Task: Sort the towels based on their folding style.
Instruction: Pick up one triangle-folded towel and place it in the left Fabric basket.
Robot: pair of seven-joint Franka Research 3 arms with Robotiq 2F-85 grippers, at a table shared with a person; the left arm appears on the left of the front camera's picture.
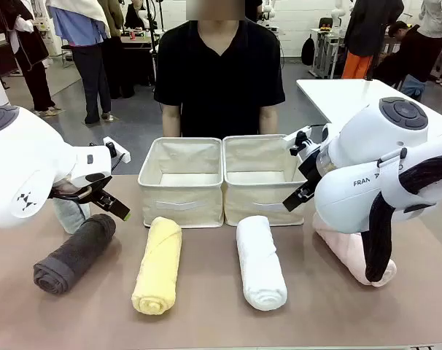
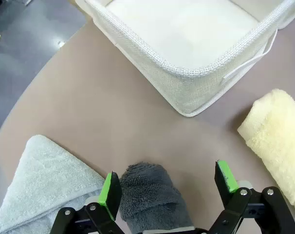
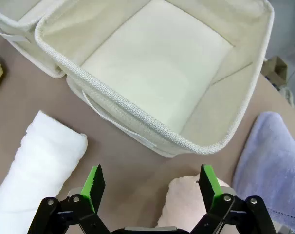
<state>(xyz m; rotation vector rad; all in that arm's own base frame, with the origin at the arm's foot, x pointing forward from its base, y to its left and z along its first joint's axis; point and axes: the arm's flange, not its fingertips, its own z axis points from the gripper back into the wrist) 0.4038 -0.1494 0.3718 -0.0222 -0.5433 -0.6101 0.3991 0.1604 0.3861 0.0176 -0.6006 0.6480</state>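
Note:
Three rolled towels lie in a row on the table: dark grey (image 1: 75, 251), yellow (image 1: 157, 264) and white (image 1: 260, 261). A pink roll (image 1: 350, 251) sits mostly hidden under my right arm. My left gripper (image 1: 110, 206) hangs open over the grey roll's (image 2: 150, 195) far end, its green pads either side of it. The pale mint fold (image 2: 40, 180) lies beside that roll. My right gripper (image 3: 152, 181) is open above the pink roll's (image 3: 186, 204) end. It has the white roll (image 3: 40, 161) on one side and the lavender fold (image 3: 274, 161) on the other.
Two empty beige fabric bins (image 1: 181, 181) (image 1: 257, 177) stand side by side behind the towels. A person in a black shirt (image 1: 219, 69) stands just beyond them. The near table edge runs in front of the rolls. Another table (image 1: 345, 95) stands at the back right.

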